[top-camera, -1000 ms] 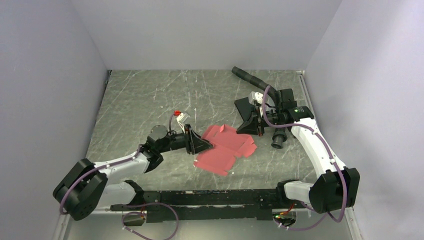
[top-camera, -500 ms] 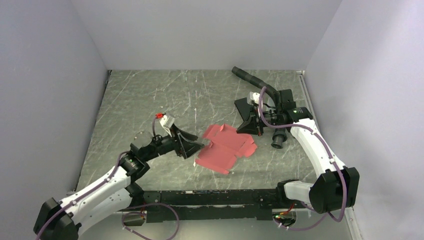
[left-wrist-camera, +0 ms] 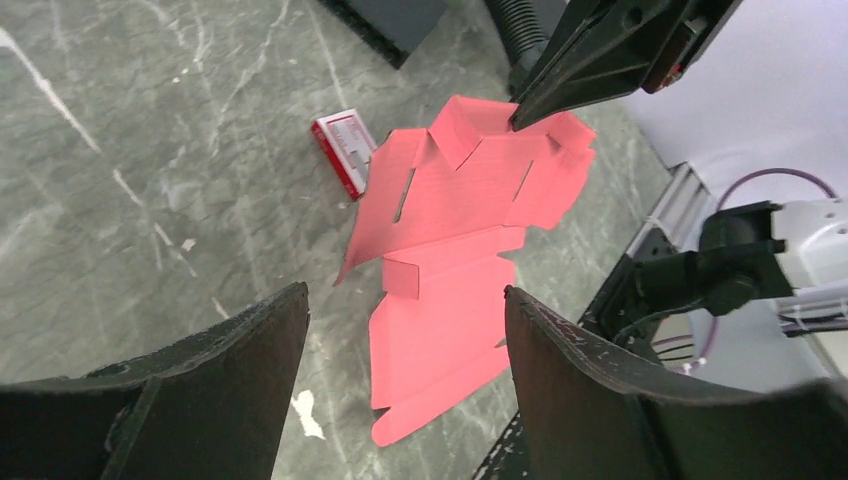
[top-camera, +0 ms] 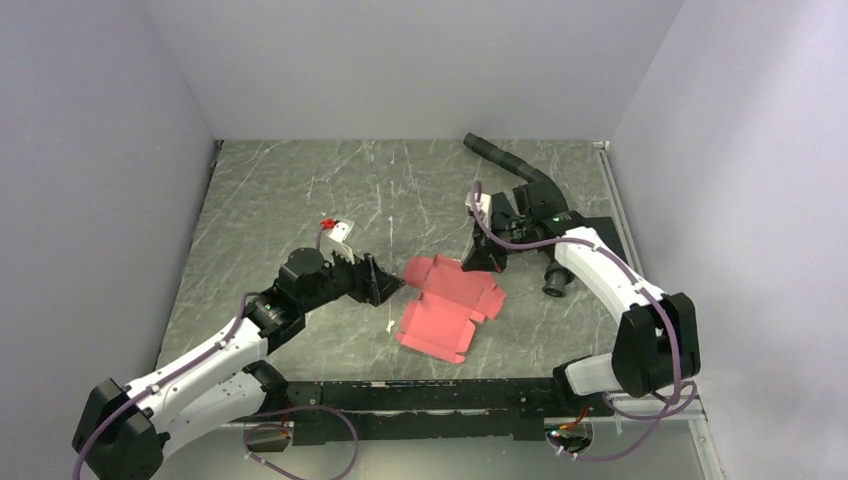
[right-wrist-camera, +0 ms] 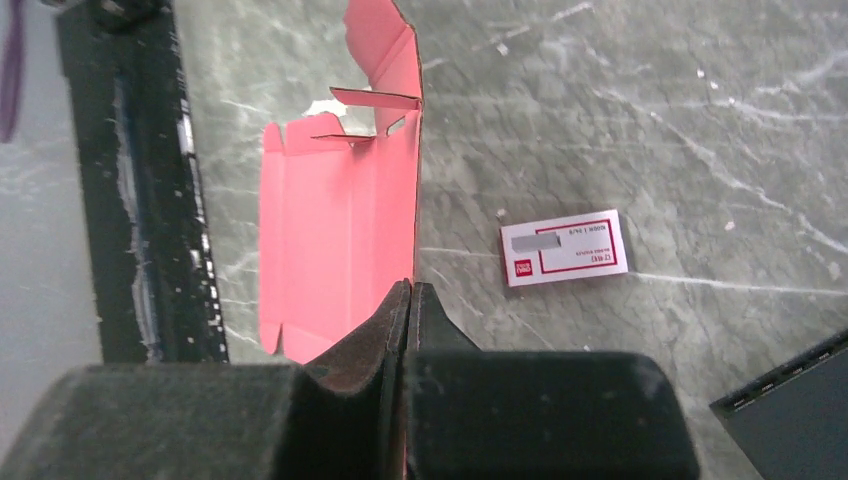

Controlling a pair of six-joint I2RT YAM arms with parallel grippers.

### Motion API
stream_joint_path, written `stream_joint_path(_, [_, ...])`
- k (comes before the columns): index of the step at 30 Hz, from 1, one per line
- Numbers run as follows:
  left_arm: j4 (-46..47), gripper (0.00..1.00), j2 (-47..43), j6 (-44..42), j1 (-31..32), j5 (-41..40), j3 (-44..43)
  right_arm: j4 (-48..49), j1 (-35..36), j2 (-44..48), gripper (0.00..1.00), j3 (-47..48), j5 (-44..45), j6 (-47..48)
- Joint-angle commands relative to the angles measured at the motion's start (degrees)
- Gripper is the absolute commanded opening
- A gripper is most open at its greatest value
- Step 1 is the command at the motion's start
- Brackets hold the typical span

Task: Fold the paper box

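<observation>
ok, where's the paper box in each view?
Top external: paper box mid-table, between the two arms.
Left wrist: paper box centre frame, running down towards the bottom edge.
Right wrist: paper box left of centre, a tall pink strip.
Shared landmark: right gripper, shut on the box's edge.

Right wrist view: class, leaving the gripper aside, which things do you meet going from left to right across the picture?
black rail → paper box → red-and-white card → corner of the black pad
</observation>
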State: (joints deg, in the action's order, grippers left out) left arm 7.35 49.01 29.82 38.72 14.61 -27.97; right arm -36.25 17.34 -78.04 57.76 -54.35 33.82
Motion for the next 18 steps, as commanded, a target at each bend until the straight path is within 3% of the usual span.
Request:
stream_joint_path(1, [0.8,0.76,0.6,-2.1,-0.1,-4.3,-0.2,5.5,4.5,-1.4,0.0,0.1,12.5,-2.1])
stream_joint_path(18, [2.2,0.64,-5.4,5.0,-0.3,-18.1,10.0,21.8,26.5,-2.0,0.0,-8.8,55.3,3.9])
